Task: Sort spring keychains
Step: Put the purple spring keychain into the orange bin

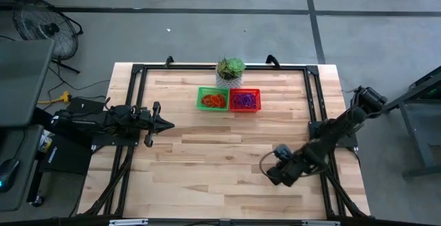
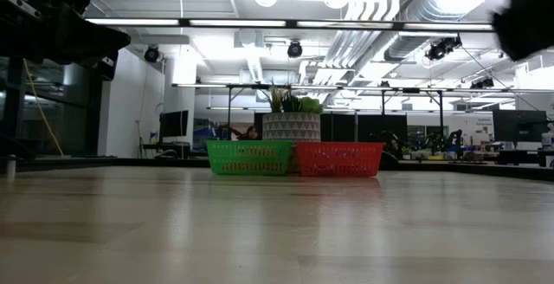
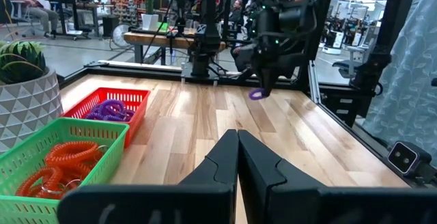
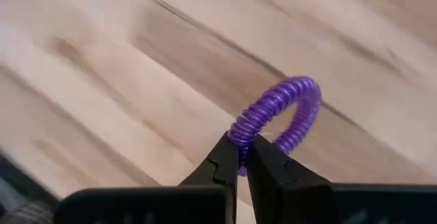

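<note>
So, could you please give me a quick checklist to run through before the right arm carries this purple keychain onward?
1. Right gripper shut on the purple keychain: ok.
2. Keychain lifted off the table: ok, it hangs above the wood in the left wrist view.
3. Red basket holds purple coils, so it matches: ok.
4. Green basket holds orange coils only: ok.
5. Left gripper shut, parked at the table's left side, out of the way: ok.
6. Grip firmness: cannot tell.

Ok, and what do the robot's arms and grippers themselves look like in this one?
Both arms are dark, jointed, boxy at the wrist. The left gripper has two matte black wedge-shaped fingers tapering to a point; the right gripper matches. A thin dark cable loops beside the right arm. No markings are visible.
</note>
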You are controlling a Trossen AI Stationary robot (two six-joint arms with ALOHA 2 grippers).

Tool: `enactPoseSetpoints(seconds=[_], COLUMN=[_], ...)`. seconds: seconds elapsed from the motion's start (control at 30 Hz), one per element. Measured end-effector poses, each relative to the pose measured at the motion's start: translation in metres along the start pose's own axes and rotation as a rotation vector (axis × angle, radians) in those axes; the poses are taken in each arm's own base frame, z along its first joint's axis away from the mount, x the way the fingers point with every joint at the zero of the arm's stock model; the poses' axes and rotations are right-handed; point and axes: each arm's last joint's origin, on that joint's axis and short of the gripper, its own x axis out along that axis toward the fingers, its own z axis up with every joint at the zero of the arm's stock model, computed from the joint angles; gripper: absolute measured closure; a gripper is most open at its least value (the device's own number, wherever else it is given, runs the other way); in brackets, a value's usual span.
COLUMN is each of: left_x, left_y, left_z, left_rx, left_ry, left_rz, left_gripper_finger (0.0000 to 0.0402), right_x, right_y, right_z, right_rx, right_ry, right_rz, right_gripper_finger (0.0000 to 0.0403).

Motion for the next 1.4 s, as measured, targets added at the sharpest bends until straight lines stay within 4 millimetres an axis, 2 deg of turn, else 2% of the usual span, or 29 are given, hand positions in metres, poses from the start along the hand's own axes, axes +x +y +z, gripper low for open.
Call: enactPoseSetpoints(seconds=[0.17, 0.4, 0.6, 0.77, 1.07, 1.23, 1.4], left_x=[0.0, 0.0, 0.0, 0.0, 0.0, 0.0, 0.0], left_y=[0.0, 0.0, 0.0, 0.0, 0.0, 0.0, 0.0], left_z=[0.0, 0.0, 0.0, 0.0, 0.0, 0.0, 0.0], left_rx=[0.0, 0.0, 0.0, 0.0, 0.0, 0.0, 0.0], left_ry=[0.0, 0.0, 0.0, 0.0, 0.0, 0.0, 0.0], left_rz=[0.0, 0.0, 0.0, 0.0, 0.0, 0.0, 0.0], left_gripper_finger=[0.0401, 0.0401, 0.0401, 0.0401, 0.0401, 0.0401, 0.0401], right_x=[-0.016, -0.048, -0.076, -0.089, -0.097, -0.091, -0.077], right_y=[0.025, 0.052, 0.063, 0.058, 0.049, 0.049, 0.046], right_z=[0.03, 0.086, 0.136, 0.171, 0.225, 0.258, 0.289], right_rx=[-0.084, -0.21, -0.356, -0.47, -0.624, -0.659, -0.692], right_ry=[-0.073, -0.182, -0.257, -0.28, -0.246, -0.189, -0.125], right_rz=[0.064, 0.094, 0.132, 0.138, -0.014, -0.104, -0.198], right_gripper_finger=[0.0394, 0.0394, 0.0394, 0.0394, 0.0394, 0.0394, 0.0394])
